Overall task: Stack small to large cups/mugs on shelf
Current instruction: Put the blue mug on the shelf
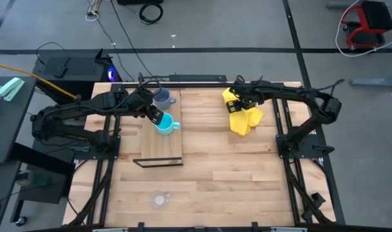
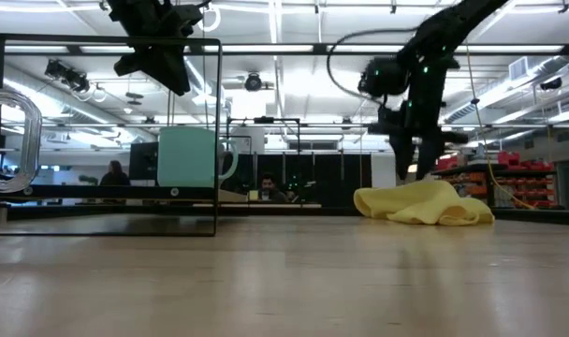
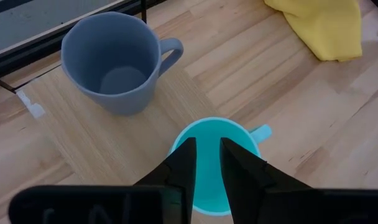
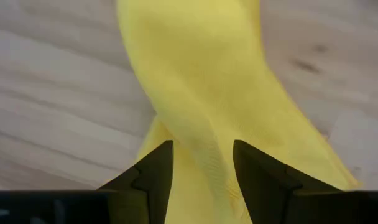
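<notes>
A turquoise mug (image 1: 165, 124) and a grey-blue mug (image 1: 162, 98) stand upright on their bases on the brown shelf board (image 1: 158, 147). The grey-blue mug is at the board's far end. My left gripper (image 3: 206, 158) hangs above the turquoise mug's mouth (image 3: 207, 134), its fingers a narrow gap apart and clear of the mug (image 2: 191, 157). A small clear glass cup (image 1: 159, 200) stands near the table's front edge. My right gripper (image 4: 201, 171) is open, pointing down over a yellow cloth (image 1: 243, 116) at the far right. My right gripper points down with its fingers (image 4: 153, 174) above the yellow cloth (image 4: 198, 124). The cloth lies on the table.
The shelf's dark metal frame (image 2: 216, 140) rises around the board. The pale plank tabletop (image 1: 235, 174) spreads between the shelf, the cloth and the front edge. People show in the room beyond the table (image 2: 266, 187).
</notes>
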Controlling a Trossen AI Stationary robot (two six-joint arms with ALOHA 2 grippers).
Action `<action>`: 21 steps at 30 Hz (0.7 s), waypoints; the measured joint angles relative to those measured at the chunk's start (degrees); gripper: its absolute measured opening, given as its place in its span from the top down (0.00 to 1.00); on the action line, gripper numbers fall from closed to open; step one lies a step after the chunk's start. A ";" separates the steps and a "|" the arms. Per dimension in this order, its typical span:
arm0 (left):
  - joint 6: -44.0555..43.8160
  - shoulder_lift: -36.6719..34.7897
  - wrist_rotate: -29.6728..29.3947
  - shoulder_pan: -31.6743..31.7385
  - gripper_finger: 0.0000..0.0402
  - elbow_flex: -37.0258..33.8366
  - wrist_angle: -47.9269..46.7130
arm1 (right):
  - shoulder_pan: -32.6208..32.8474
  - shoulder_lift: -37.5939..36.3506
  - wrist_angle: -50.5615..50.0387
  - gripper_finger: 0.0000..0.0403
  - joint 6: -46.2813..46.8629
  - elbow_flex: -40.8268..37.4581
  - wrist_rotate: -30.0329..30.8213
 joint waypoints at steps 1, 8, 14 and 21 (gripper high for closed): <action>0.04 0.00 0.00 0.00 0.80 0.00 -0.02 | -0.01 -1.28 0.00 0.56 0.30 0.21 0.24; 0.04 0.00 0.00 0.00 0.80 0.00 -0.02 | -0.57 -9.38 -0.12 0.56 2.76 0.55 0.54; 0.06 0.00 0.00 0.00 0.79 0.00 -0.06 | 4.47 -15.63 4.15 0.56 7.67 0.58 -7.15; 0.04 0.00 0.00 0.00 0.80 0.00 -0.06 | 16.17 -9.79 22.37 0.64 5.16 0.59 -7.57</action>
